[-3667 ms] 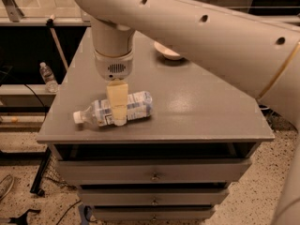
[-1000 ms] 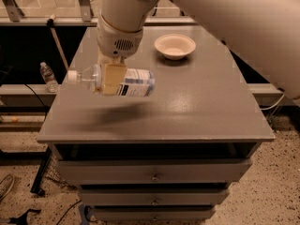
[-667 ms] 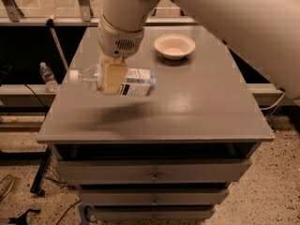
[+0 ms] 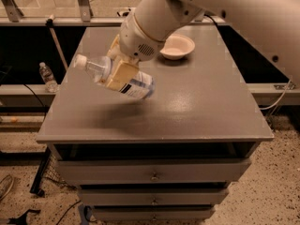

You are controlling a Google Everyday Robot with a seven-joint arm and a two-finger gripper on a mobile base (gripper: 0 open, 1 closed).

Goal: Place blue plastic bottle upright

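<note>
The blue plastic bottle (image 4: 136, 84) is clear with a white cap at its upper left and a pale blue-and-white label at its lower right. It hangs in the air above the left half of the grey table (image 4: 197, 107), tilted with the cap end higher. My gripper (image 4: 119, 71) is shut on the bottle's middle, its tan fingers (image 4: 123, 75) clamped across the body. The white arm reaches in from the upper right. A shadow lies on the tabletop below the bottle.
A white bowl (image 4: 176, 46) sits at the back of the table, right of the gripper. A small clear water bottle (image 4: 47, 77) stands on a grey ledge to the left. Drawers run below the tabletop. A metal rail runs behind the table.
The bottle has left the table and now hangs in the gripper. Since a second ago it has tipped from level to cap end up.
</note>
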